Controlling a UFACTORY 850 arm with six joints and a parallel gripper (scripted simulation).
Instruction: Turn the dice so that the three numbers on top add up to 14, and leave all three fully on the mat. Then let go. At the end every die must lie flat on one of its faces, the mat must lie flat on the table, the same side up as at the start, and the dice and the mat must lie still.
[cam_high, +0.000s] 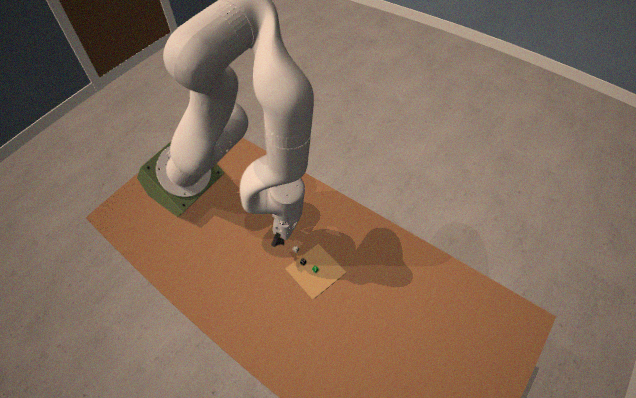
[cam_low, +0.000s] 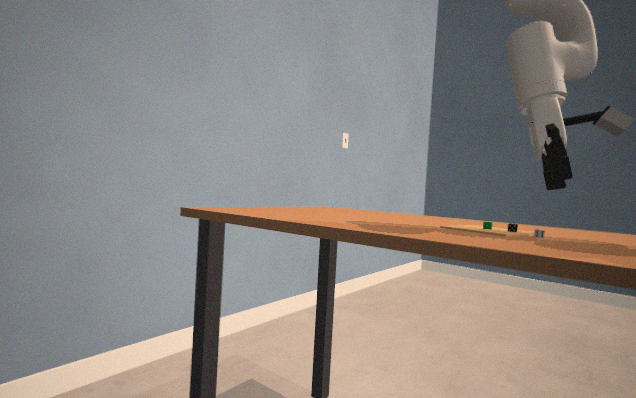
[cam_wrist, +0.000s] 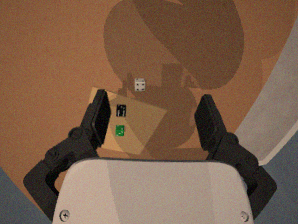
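With its two black fingers spread wide and nothing between them, the gripper (cam_high: 278, 240) (cam_low: 557, 172) (cam_wrist: 154, 102) hangs above the table (cam_high: 225, 280) (cam_low: 280, 220) (cam_wrist: 45, 55), well clear of the dice. Behind the fingers, the white arm (cam_high: 285, 95) (cam_low: 536, 65) bends down from its green base (cam_high: 179, 210). Below, nearest the gripper in the top view, the white die (cam_high: 296, 249) (cam_low: 539, 233) (cam_wrist: 140, 84) sits on the table just outside the mat, apart from its edge, with four dark pips on top. The black die (cam_high: 303, 261) (cam_low: 512, 228) (cam_wrist: 121, 110) is on the tan mat (cam_high: 314, 287) (cam_low: 470, 230) (cam_wrist: 142, 122), near the edge facing the white one; its top number is too blurred to read. Farther along, the green die (cam_high: 315, 269) (cam_low: 487, 225) (cam_wrist: 120, 130) is also on the mat, apart from the black die, its number likewise unclear. Shadows fall across mat and table. Beyond the table are the grey floor (cam_high: 450, 150) (cam_low: 380, 325) and blue walls (cam_high: 565, 40) (cam_low: 200, 125).
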